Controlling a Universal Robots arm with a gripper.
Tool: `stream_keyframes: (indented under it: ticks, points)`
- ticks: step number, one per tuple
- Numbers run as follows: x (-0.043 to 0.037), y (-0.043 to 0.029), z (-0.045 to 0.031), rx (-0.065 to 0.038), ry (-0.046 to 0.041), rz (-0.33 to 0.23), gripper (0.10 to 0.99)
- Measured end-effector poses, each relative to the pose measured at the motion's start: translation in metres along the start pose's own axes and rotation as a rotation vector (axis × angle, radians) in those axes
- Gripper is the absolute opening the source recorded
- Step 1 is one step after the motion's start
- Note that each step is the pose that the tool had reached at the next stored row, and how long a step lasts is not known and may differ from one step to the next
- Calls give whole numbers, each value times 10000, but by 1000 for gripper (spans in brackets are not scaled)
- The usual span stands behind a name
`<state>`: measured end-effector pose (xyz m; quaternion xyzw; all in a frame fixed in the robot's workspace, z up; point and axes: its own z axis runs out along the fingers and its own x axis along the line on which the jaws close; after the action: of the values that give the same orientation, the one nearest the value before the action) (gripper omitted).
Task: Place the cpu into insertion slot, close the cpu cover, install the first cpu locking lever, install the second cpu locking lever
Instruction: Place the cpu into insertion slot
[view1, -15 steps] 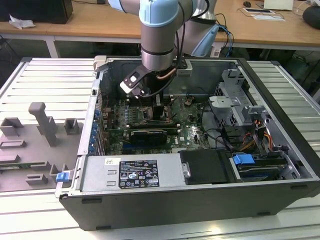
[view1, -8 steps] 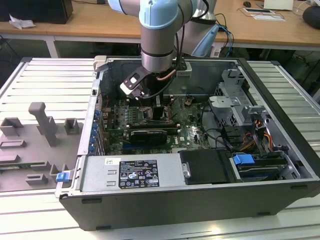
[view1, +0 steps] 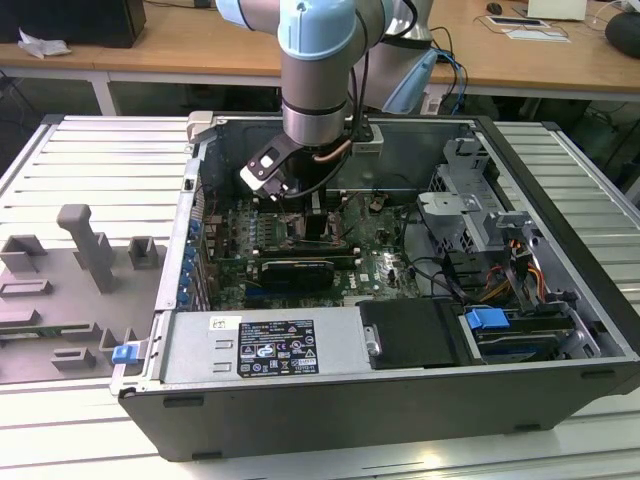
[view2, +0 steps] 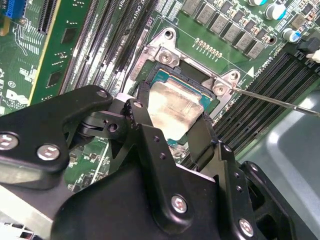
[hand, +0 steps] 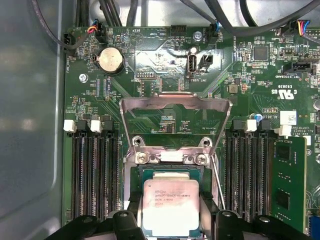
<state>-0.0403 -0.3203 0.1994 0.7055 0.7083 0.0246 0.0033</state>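
The cpu (hand: 171, 205), a pale silver square chip, sits between my gripper's (hand: 171, 216) two black fingers, directly over the insertion slot (hand: 170, 173). In the second wrist view the fingers (view2: 143, 107) press against opposite edges of the cpu (view2: 172, 110), so my gripper (view2: 172, 124) is shut on it. The cpu cover (hand: 175, 101) is swung open and stands raised behind the slot. A thin metal locking lever (view2: 280, 100) stands loose beside the slot. In the exterior view my gripper (view1: 313, 203) reaches down into the open computer case, above the insertion slot (view1: 326, 232).
Long black memory slots (hand: 95, 170) flank the socket on both sides. A coin battery (hand: 110, 60) and cables sit behind it. The case wall (view1: 300, 400), power supply (view1: 262, 345) and drive cage (view1: 480, 215) hem the board in. A grey fixture (view1: 85, 245) stands at the exterior view's left.
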Motion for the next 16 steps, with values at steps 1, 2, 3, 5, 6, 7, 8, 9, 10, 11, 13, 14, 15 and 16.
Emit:
stream_keyframes:
  ticks: [1, 2, 3, 5, 6, 7, 8, 9, 10, 11, 13, 14, 15, 16]
  points:
    - [0, 0, 1, 0, 0, 0, 616]
    - [0, 0, 2, 0, -1, 0, 616]
    - [0, 0, 3, 0, 0, 0, 616]
    - [0, 0, 4, 0, 0, 0, 616]
    - [0, 0, 5, 0, -1, 0, 600]
    - [0, 0, 4, 0, -2, 0, 600]
    - [0, 0, 3, -1, 1, 0, 533]
    - [0, 0, 3, -1, 1, 2, 533]
    - [0, 0, 3, -1, 1, 16, 533]
    - [0, 0, 3, -2, -1, 63, 533]
    - [0, 1, 2, -5, -7, 160, 533]
    - [0, 1, 3, -6, -4, 184, 533]
    - [0, 1, 3, -6, -9, 215, 545]
    - [0, 1, 3, -7, -9, 231, 608]
